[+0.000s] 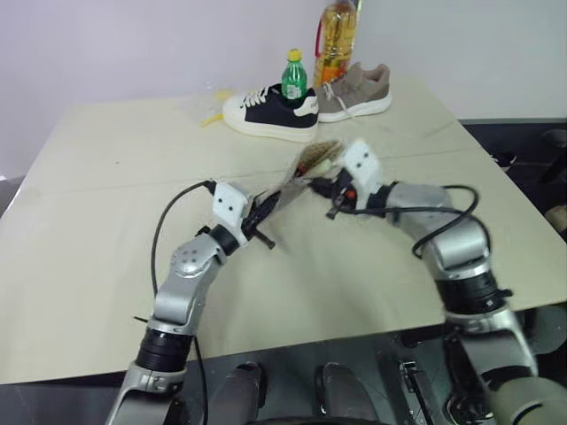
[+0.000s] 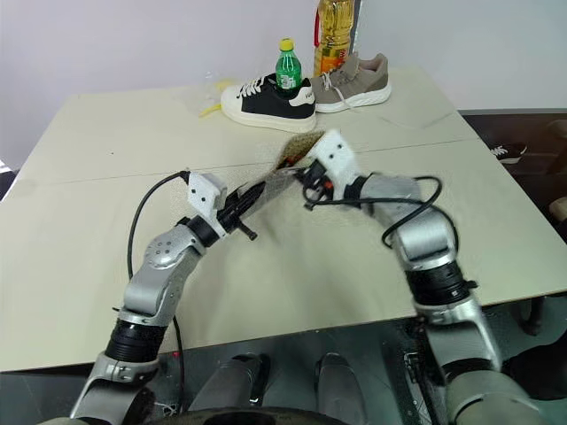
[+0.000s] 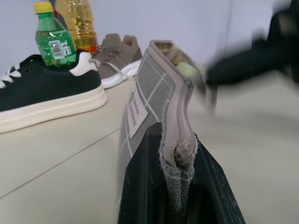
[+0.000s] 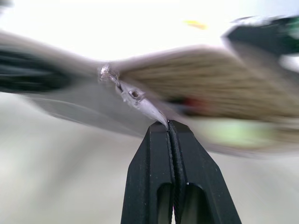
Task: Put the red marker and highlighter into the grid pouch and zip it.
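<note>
Grid pouch (image 3: 154, 79) | grey, white-gridded, labelled | zipper part open, held aloft

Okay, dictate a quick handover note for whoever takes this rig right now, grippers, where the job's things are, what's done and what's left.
Left gripper: shut on one end of the grid pouch, holding it up off the table.
Right gripper: shut on the zipper pull partway along the zipper.
Highlighter: a yellow-green tip shows in the pouch's open mouth.
Red marker: a red patch shows inside the pouch, blurred.
Done: both pens look to be in the pouch.
Left: the mouth is open; draw the pull along the zipper to close it.
</note>
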`<action>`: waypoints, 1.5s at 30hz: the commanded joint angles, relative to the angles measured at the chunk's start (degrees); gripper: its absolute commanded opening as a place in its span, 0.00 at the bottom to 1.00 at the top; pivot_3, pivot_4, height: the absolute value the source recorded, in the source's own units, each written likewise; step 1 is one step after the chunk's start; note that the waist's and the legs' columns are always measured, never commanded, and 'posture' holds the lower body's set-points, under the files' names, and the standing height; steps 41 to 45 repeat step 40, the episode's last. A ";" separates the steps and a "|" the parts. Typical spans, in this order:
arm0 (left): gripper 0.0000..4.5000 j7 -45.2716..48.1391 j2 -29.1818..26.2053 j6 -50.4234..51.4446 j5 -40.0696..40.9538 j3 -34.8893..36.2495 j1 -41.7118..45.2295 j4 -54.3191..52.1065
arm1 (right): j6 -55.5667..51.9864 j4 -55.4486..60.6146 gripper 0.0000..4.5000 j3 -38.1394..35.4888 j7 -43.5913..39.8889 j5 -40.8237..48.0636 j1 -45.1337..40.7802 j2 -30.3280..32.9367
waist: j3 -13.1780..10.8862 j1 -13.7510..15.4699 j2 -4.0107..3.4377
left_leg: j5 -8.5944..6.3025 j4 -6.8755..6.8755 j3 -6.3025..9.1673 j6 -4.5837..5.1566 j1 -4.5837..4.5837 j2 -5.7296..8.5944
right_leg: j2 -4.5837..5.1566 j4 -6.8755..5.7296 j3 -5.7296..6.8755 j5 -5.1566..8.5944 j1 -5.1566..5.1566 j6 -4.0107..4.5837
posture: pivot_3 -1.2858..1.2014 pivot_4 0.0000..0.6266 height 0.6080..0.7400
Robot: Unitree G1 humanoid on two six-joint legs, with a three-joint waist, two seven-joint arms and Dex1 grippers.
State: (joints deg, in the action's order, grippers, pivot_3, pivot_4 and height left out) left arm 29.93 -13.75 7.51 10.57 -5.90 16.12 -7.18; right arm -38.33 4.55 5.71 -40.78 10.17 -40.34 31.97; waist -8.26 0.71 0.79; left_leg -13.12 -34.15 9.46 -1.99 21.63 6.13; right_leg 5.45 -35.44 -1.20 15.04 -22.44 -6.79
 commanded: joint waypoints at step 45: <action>0.78 -1.68 -12.87 14.31 14.81 23.72 -24.76 -13.82 | 18.33 -11.47 0.98 -12.12 -7.13 1.45 17.62 12.82 | -0.07 0.16 -0.04 | -0.08 -0.06 -0.16 0.13 0.02 -0.05 | 0.13 0.23 -0.05 0.12 0.11 0.22 | 0.52 0.24 1.00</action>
